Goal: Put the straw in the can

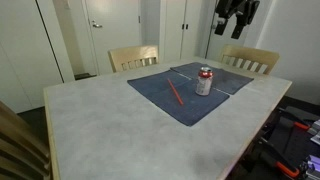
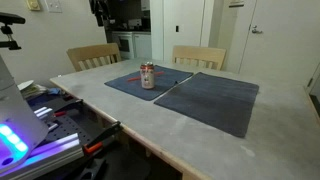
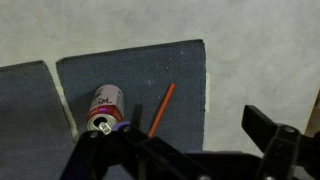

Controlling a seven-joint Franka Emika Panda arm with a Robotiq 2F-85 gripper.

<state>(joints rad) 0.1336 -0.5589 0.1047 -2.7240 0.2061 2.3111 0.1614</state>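
The silver can with a red band stands upright on a dark blue placemat, and it shows in both exterior views. The thin red straw lies flat on the same mat beside the can, apart from it. In the wrist view the can and the straw are seen from above, far below. My gripper is open and empty. It hangs high above my side of the table.
A second dark placemat lies next to the first on the pale table. Two wooden chairs stand at the far edge. White doors are behind. Equipment sits beside the table.
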